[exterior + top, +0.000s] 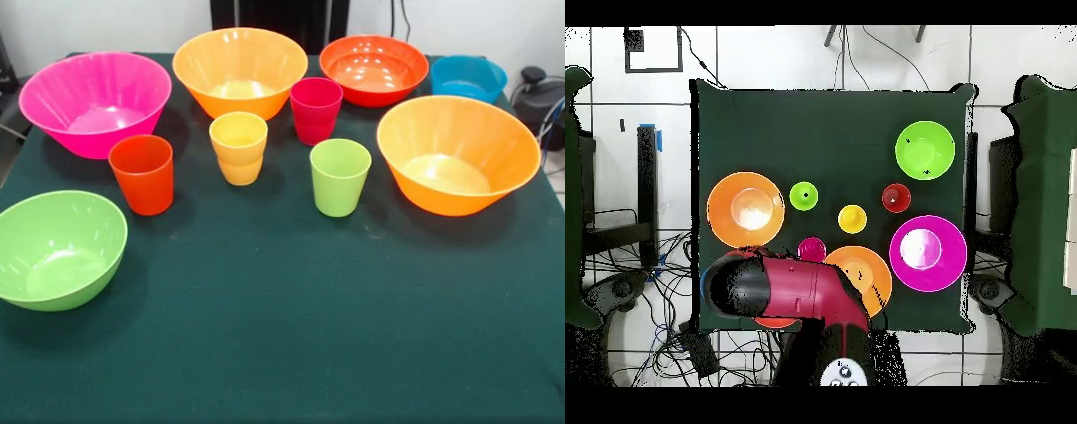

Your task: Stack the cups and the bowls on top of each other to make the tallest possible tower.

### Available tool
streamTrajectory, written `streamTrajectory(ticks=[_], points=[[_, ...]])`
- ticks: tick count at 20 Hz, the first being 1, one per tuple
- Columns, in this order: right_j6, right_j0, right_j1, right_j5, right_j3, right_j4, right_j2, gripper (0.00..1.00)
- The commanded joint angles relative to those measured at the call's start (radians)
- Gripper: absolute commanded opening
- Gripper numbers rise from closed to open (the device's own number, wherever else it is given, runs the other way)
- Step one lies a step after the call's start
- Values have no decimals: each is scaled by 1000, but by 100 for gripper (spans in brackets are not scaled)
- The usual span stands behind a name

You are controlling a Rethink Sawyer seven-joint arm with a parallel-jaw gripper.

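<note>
Front view: dark green table (291, 336). Back row: pink bowl (95, 102), orange bowl (240, 71), red-orange bowl (373, 69), blue bowl (468, 78). Second orange bowl (457, 155) at right, lime bowl (57, 249) front left. Cups upright, apart, mid-table: orange-red cup (142, 173), yellow cup (238, 147), crimson cup (315, 109), lime cup (340, 177). Nothing stacked. No gripper visible.

Overhead view: red-black arm (780, 288) over table's bottom edge, covering red-orange bowl. Claw hidden, state cannot tell.

Front view low across table (282, 353), overhead straight down, both sharing it
</note>
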Motion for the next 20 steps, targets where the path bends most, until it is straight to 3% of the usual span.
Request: streamTrajectory(ticks=[1,12,20], points=[[69,-34,182,-139,-101,-12,115,100],[111,2,313,-122,-301,26,125,100],[129,-3,311,-124,-299,51,146,100]])
